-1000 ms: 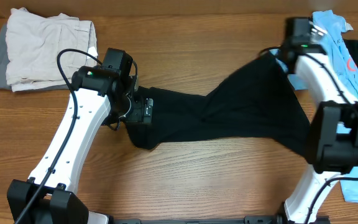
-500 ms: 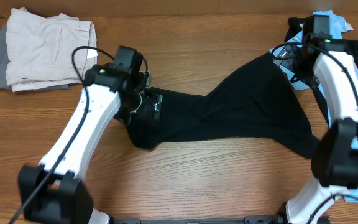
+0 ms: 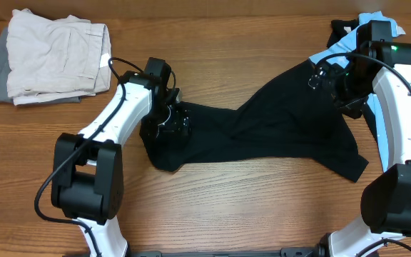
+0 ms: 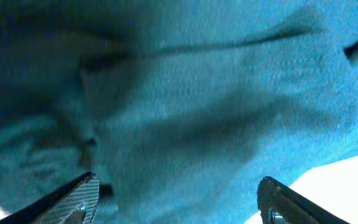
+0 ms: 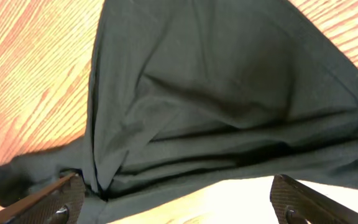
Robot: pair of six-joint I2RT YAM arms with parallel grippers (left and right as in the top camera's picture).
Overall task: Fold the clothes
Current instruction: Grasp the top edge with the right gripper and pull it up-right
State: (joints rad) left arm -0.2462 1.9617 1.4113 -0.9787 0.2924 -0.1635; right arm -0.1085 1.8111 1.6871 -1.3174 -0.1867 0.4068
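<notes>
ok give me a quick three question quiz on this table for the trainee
1. True or false: the plain black fabric shirt lies folded into a neat square.
2. Where does the folded beige fabric garment lie? A) far left of the wooden table B) on the black shirt C) hanging off the near edge
3. Fill in: the left claw and right claw are both ___ (open/shut).
Key: 1 false; 2 A; 3 open.

Matt black cloth shirt [image 3: 277, 128] – on smooth wood-grain table [image 3: 227, 207]

A brown wood-grain table [image 3: 234, 203] spans the whole view
</notes>
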